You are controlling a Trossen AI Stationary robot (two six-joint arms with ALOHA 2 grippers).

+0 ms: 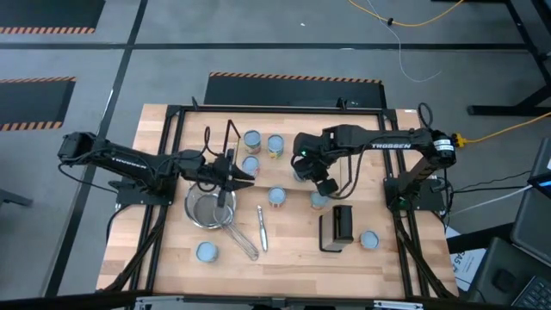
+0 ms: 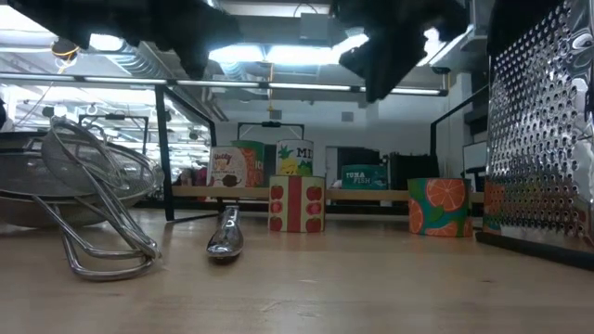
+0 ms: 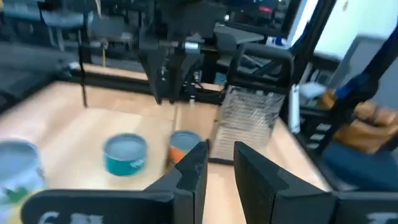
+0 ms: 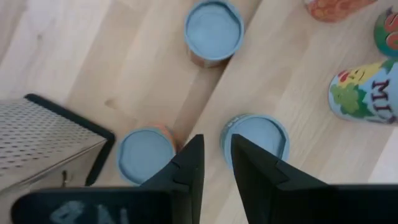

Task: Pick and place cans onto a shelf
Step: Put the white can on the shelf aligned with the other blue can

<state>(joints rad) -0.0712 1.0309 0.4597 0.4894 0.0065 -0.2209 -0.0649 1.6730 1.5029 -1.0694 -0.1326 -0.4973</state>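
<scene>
1. The left arm enters from the left edge of the high view and extends horizontally toward frame centre. Its left end effector (image 1: 244,176) sits above the upper right rim of the round metal mesh strainer (image 1: 207,209).
2. In the left wrist view the left end effector (image 3: 221,163) shows two dark fingers (image 3: 194,171) with a narrow gap between them; nothing is clamped.
3. The right arm enters from the right of the high view, runs left along the upper part of the light-wood bench (image 1: 293,254), then bends down toward centre. Its right end effector (image 1: 326,188) hangs over cans near the centre.
4. In the right wrist view the right end effector (image 4: 216,163) has its fingers slightly apart and empty. A blue-topped round tin (image 4: 145,155) lies just beside one finger, a second blue-topped tin (image 4: 264,138) just beside the other, and a third tin (image 4: 213,31) farther off.
5. In the high view, cans stand in the upper centre on the flat wooden shelf board (image 1: 225,148), e.g. two tins (image 1: 263,142), with further cans at centre (image 1: 276,196), lower left (image 1: 207,251) and lower right (image 1: 368,239).
6. A perforated metal grater with black frame (image 1: 338,226) lies at lower right of centre.
</scene>
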